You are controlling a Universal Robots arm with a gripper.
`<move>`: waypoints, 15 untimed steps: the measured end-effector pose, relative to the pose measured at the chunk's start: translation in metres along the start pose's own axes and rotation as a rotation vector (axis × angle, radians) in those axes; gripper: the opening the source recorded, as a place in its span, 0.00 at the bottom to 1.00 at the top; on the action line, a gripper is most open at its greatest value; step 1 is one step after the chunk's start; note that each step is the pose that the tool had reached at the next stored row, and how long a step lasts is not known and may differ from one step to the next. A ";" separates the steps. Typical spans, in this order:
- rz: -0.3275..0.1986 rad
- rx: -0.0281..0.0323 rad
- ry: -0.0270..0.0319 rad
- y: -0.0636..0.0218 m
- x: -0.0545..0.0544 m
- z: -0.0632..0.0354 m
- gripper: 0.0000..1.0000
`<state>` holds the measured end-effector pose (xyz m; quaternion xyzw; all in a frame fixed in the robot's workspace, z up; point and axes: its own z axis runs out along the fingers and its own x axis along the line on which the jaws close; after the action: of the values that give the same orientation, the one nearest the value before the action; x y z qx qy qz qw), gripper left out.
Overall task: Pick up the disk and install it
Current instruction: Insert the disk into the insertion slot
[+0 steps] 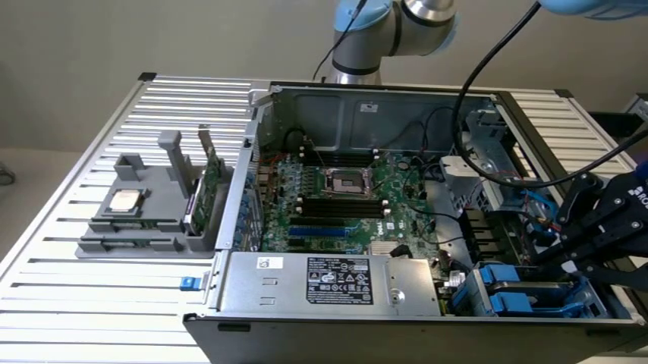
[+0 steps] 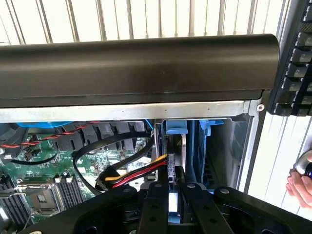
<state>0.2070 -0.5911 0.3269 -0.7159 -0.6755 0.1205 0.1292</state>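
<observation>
**Disk held edge-on at the drive bays**

Because the bays in this computer case point(image 1: 354, 106) take a drive sliding in on its edge, you will find the pincer point(image 1: 577, 254) closed narrowly on the disk point(image 2: 172, 204) and holding it edgewise rather than flat. In the wrist view the two black fingers point(image 2: 155, 209) press either side of a thin pale slab with blue carrier plastic at its tip, which I judge to be the drive seen along its thin side. It points straight at the blue-tabbed bay point(image 2: 176, 127) just under the case's dark front rim point(image 2: 136, 63), so the grip looks chosen to line the carrier up with that slot.

In the exterior view the pincer hangs over the case's front corner on the exterior view's right, just above the blue bay brackets point(image 1: 517, 292). From there you cannot make out how far the disk has gone in.

The red, yellow and black cable bundle point(image 2: 131, 173) lies just beside the slot, close to the disk's path. The motherboard point(image 1: 344, 205) fills the case floor. On the slatted desk point(image 1: 102, 303), well apart near its edge at the exterior view's left, a grey fixture point(image 1: 142, 220) carries a small silver chip point(image 1: 124, 200) and an upright green card point(image 1: 214, 189). A person's hand point(image 2: 301, 183) rests on the desk outside the case.
</observation>
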 end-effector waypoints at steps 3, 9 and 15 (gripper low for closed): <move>0.001 0.0095 -0.0031 0.0033 0.000 -0.0012 0.17; 0.003 0.0277 -0.0062 0.0070 0.002 -0.0017 0.17; 0.003 0.0486 -0.0075 0.0098 0.002 -0.0008 0.17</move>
<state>0.2166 -0.5892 0.3243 -0.7132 -0.6717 0.1398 0.1439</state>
